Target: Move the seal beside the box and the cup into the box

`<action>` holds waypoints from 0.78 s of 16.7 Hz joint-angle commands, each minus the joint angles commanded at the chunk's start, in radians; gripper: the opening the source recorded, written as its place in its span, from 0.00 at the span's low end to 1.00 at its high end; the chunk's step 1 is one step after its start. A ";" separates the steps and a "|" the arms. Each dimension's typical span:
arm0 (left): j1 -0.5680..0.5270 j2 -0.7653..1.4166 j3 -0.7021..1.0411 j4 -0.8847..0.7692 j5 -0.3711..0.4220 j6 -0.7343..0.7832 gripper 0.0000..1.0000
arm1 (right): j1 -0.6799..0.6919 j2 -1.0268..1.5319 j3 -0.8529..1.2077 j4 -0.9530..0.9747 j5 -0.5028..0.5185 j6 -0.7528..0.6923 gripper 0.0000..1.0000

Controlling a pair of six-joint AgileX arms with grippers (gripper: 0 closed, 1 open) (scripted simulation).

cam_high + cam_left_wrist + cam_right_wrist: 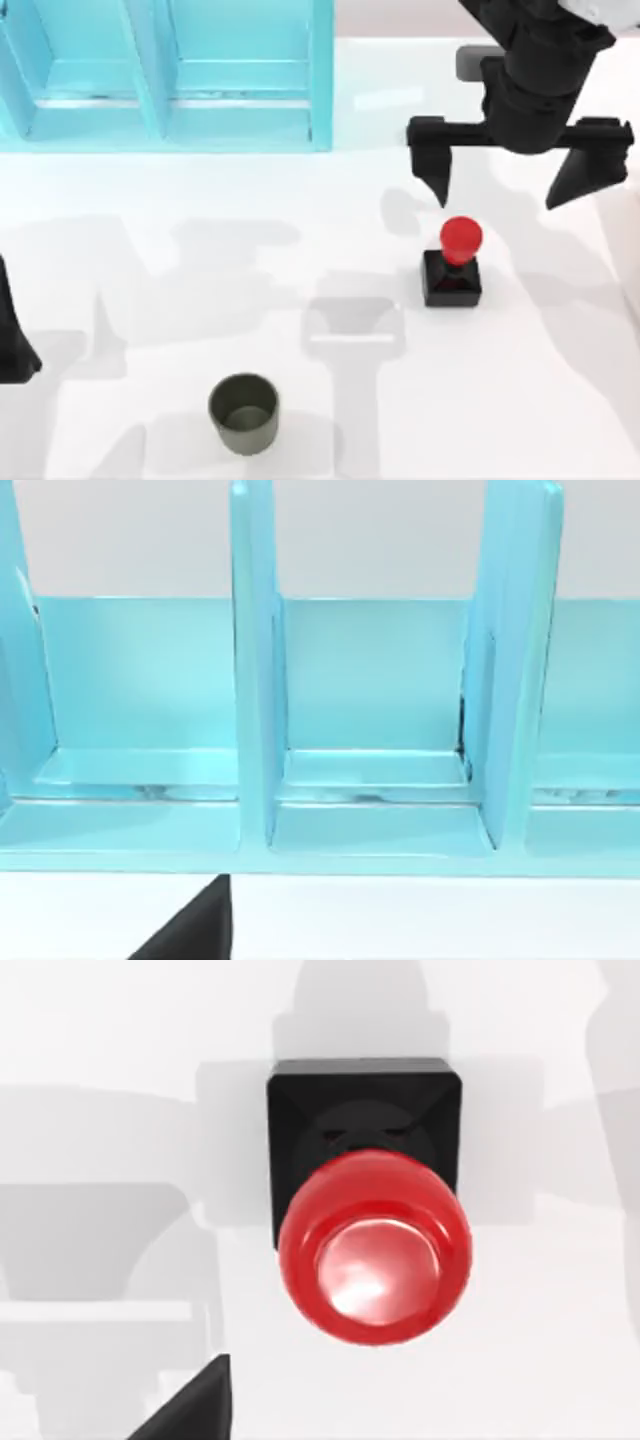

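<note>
Right gripper [501, 185]: hanging above the white table [150, 300], fingers spread wide, just behind the seal.
Seal [455, 265]: black square block with glossy red round knob, standing upright at the right of the table, untouched.
Cup [243, 412]: dark olive-grey cylinder sitting near the front edge.
Box [165, 75]: translucent blue partitioned crate sitting at the back left.
Left gripper [12, 340]: waiting at the left edge; finger spread cannot be told.

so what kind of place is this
Likely a rendered tabletop test scene, not a real room: a plain white table holding a turquoise box with compartments, a red-knobbed seal and a cup, with the right end effector open above the seal.
</note>
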 joint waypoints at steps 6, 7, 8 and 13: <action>0.000 0.000 0.000 0.000 0.000 0.000 1.00 | 0.036 0.103 0.101 -0.049 -0.006 0.024 1.00; 0.000 0.000 0.000 0.000 0.000 0.000 1.00 | 0.036 0.103 0.101 -0.049 -0.006 0.024 1.00; 0.000 0.000 0.000 0.000 0.000 0.000 1.00 | 0.036 0.103 0.101 -0.049 -0.006 0.024 1.00; 0.000 0.000 0.000 0.000 0.000 0.000 1.00 | 0.034 0.111 0.029 0.027 -0.006 0.022 1.00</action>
